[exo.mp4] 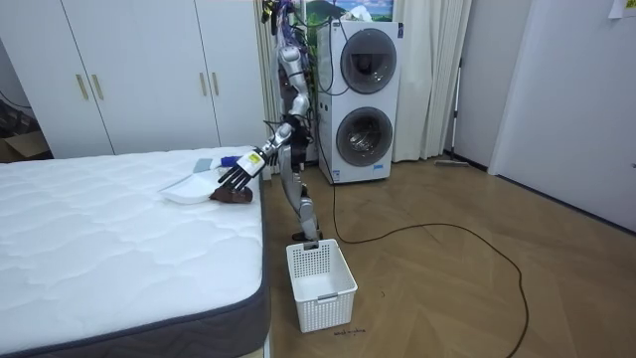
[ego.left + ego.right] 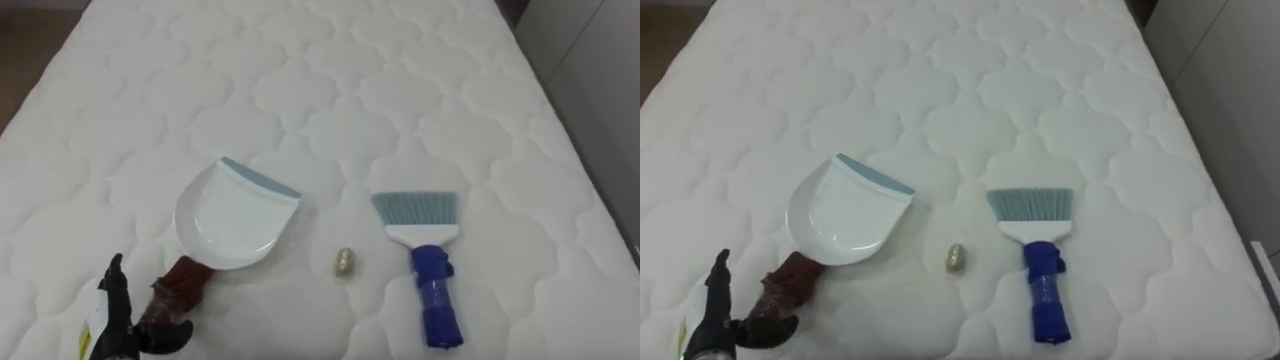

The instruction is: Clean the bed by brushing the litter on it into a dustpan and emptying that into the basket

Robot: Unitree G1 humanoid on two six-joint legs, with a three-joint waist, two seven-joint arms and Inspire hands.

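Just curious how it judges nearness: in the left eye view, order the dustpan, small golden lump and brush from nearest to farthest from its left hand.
From the left hand:
1. dustpan, beside it, left.
2. small golden lump, middle.
3. brush, right.

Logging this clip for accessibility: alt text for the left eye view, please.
On a white quilted mattress lie a white dustpan, a small yellowish scrap and a blue-handled brush, left to right. The robot's left hand, open, is at the dustpan's brown handle, lower left.
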